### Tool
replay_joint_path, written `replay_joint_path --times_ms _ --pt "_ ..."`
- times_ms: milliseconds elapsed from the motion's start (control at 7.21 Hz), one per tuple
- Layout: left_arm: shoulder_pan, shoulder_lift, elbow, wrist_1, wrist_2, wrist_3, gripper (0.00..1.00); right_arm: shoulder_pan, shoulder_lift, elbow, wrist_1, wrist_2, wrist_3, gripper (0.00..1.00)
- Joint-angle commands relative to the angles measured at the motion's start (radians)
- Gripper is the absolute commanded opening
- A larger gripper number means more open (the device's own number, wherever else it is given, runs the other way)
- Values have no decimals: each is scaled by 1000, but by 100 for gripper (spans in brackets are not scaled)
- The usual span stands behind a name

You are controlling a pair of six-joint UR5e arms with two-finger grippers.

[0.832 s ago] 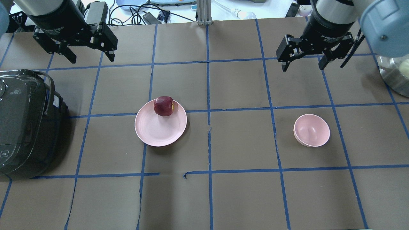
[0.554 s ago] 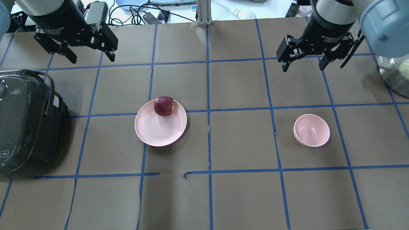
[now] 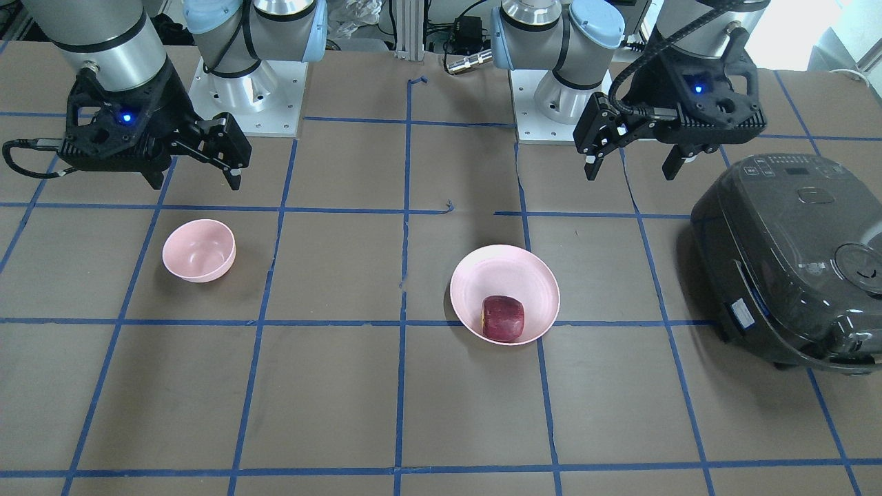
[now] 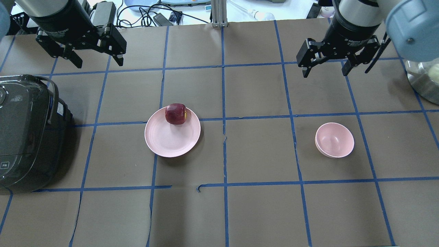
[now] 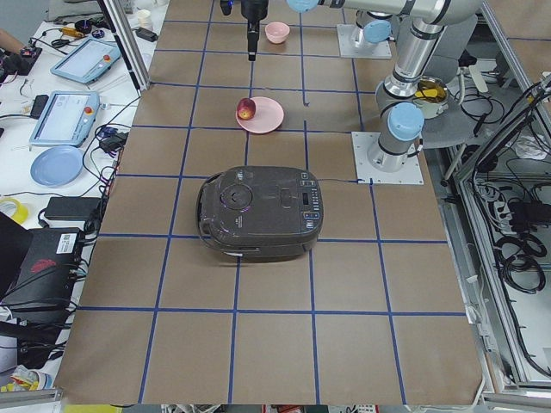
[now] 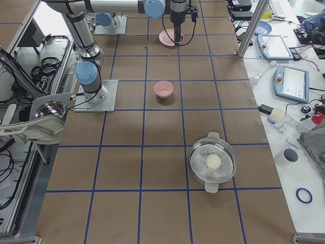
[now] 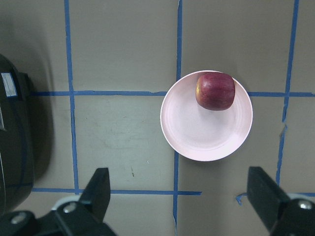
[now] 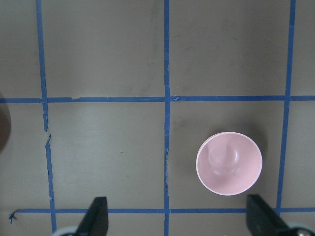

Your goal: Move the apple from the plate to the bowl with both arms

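The dark red apple (image 4: 175, 114) sits on the far edge of the pale pink plate (image 4: 168, 139); both also show in the front view, apple (image 3: 502, 319) and plate (image 3: 482, 279), and in the left wrist view, apple (image 7: 215, 91) and plate (image 7: 197, 132). The small pink bowl (image 4: 334, 140) stands empty to the right, also in the front view (image 3: 199, 251) and the right wrist view (image 8: 229, 163). My left gripper (image 4: 96, 63) hangs open and empty, high above the table beyond the plate. My right gripper (image 4: 325, 72) hangs open and empty beyond the bowl.
A dark rice cooker (image 4: 25, 133) stands at the table's left side. A steel pot (image 4: 423, 80) holding a pale ball sits at the right edge. Blue tape lines grid the brown table (image 4: 257, 154). Cables and devices lie beyond the far edge.
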Motion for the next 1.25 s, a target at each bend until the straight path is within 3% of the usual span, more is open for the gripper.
replay_joint_path --times_ms 0,1109 --pt "0 0 0 0 0 1 100 0 0 0 1 0 -2 100" --pt "-2 4 8 -18 3 2 100 -2 3 0 1 0 -10 100"
